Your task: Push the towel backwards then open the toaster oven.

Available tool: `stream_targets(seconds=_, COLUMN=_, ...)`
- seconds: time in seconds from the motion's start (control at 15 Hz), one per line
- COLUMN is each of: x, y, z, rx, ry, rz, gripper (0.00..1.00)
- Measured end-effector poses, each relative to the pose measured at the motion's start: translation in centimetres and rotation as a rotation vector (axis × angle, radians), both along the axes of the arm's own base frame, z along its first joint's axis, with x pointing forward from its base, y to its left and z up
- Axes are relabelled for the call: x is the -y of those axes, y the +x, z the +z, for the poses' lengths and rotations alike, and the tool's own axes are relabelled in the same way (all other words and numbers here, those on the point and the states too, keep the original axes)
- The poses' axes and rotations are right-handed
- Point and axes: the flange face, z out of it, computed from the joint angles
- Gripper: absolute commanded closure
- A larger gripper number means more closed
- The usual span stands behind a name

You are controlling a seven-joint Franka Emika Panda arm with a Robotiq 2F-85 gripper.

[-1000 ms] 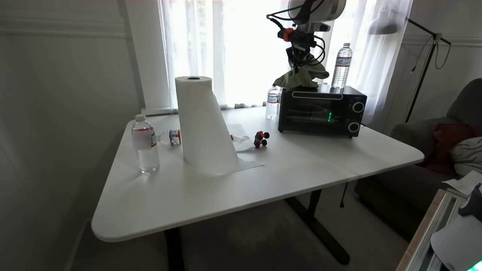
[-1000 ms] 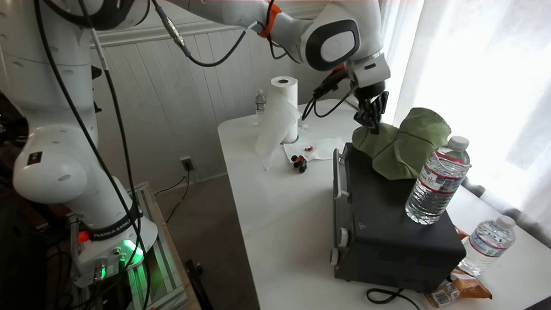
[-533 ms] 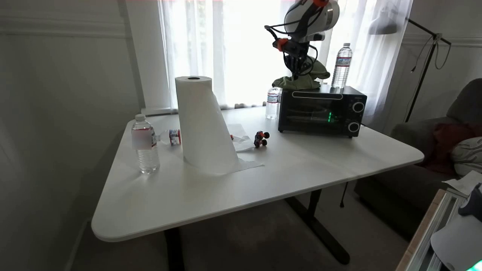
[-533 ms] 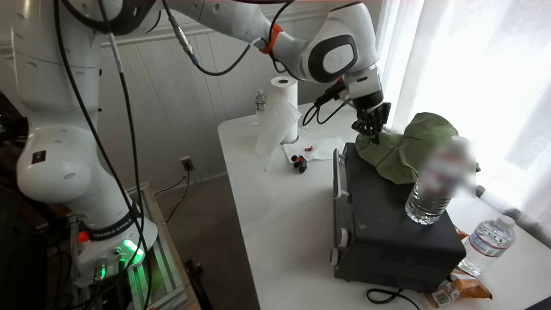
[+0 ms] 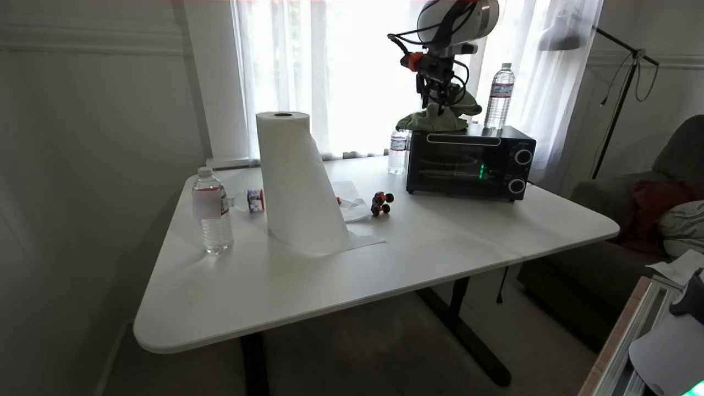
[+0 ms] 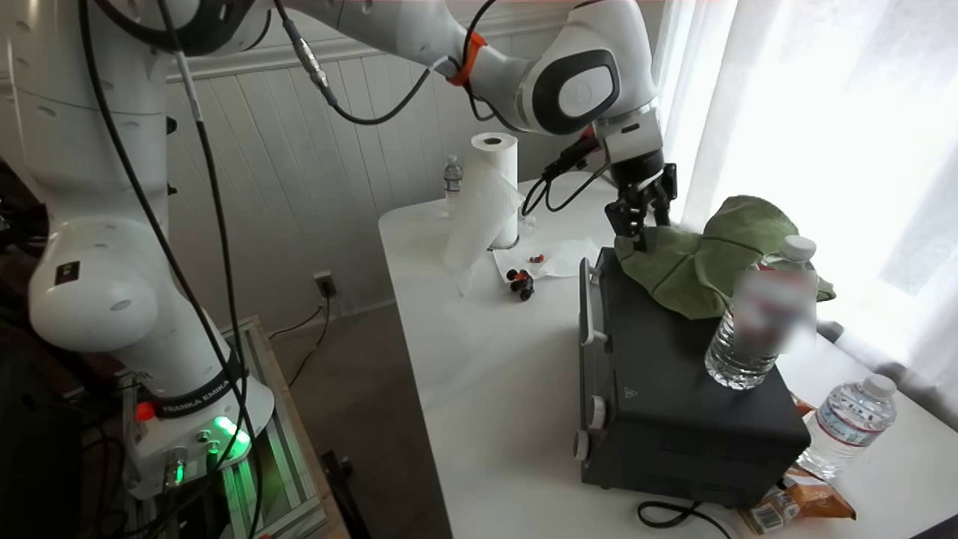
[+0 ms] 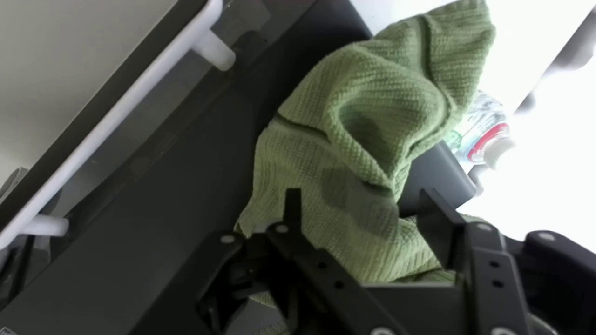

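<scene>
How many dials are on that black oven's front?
2, at the right end of the toaster oven in an exterior view: the upper dial and the lower dial. None seem hidden there.

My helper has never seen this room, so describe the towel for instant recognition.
On the white table by the window, find the black toaster oven. Across its top lies the crumpled towel, beside a water bottle. The towel's green, ribbed fabric sets it apart from that clear bottle.
</scene>
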Motion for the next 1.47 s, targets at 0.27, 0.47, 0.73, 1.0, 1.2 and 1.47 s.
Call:
stream_targets(seconds=0.27, x=-0.5, y=-2.8, z=3.1, rx=-0.049, ry=-0.018, rz=0.219, gripper=0.0)
stream_targets(seconds=0.47, x=-0.9, y=-5.7, z=4.3, rx=-0.115, ry=0.001, rz=0.374, gripper=0.0)
stream_targets(seconds=0.73, x=-0.6, y=-9.0, z=3.2, rx=-0.227, ry=0.043, rz=0.569, gripper=0.0)
stream_targets(seconds=1.0, x=0.1, y=-10.2, z=1.3, rx=-0.3, ry=0.065, rz=0.67, gripper=0.0)
stream_targets(seconds=1.2, x=0.0, y=-10.1, z=1.4, rx=-0.298, ry=0.064, rz=0.669, gripper=0.0)
stream_targets(seconds=1.47, x=0.0, y=-10.1, z=1.3, rx=-0.3, ry=0.064, rz=0.671, gripper=0.0)
